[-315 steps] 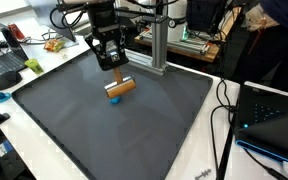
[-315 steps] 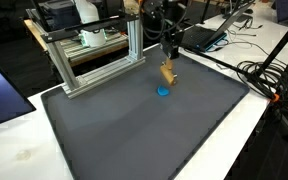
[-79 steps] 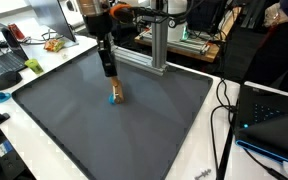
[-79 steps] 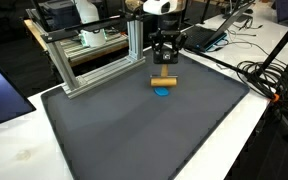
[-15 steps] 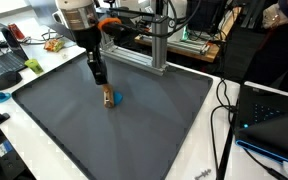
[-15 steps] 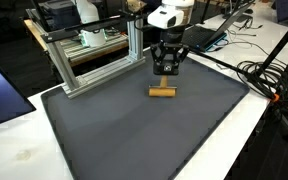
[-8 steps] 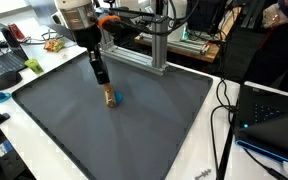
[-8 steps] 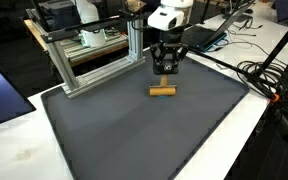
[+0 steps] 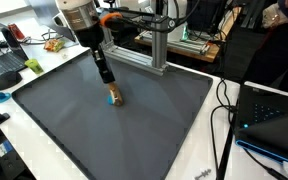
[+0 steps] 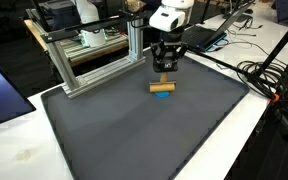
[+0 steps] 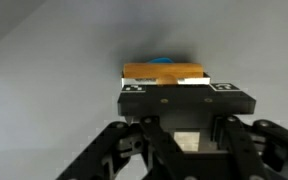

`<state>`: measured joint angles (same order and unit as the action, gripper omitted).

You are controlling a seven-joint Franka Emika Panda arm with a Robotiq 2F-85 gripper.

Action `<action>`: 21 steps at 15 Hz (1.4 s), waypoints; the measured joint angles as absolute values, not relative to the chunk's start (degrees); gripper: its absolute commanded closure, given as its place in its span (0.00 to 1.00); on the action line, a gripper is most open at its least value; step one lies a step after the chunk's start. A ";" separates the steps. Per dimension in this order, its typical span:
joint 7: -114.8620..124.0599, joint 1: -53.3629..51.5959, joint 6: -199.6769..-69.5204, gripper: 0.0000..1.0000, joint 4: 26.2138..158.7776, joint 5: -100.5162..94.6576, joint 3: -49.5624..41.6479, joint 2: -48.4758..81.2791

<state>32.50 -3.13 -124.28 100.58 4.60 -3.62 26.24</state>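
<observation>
Starting at the left of an exterior view, the white table [image 9: 29, 72] borders the dark mat [image 9: 134, 135], which fills the middle of the scene. Your arm comes down from the upper left, and your gripper [image 9: 109, 88] hangs over the left-centre of the mat. Its jaws are clamped on the handle of a wooden roller [image 9: 114, 97], whose head hangs below the fingertips. Under the roller's head lies 1 small blue piece [image 9: 110, 101] on the mat. Whether roller and blue piece touch cannot be told from here.

To the right, behind the gripper, stands the aluminium frame [image 9: 160, 48] at the far edge of the mat. Further right, black cables [image 9: 224, 105] trail over the table beside the mat's right edge.

In the wrist view your 2 fingers reach in from the bottom and meet the near side of the roller. The roller's head lies crosswise, its long side running left to right, and the blue piece peeks out just beyond it. In an exterior view from the opposite side, the roller's head again hangs crosswise under the fingertips, directly over the blue piece, near the mat's far edge.
</observation>
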 measured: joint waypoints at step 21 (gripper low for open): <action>22.36 -3.12 -119.63 0.78 100.84 5.57 -2.68 21.94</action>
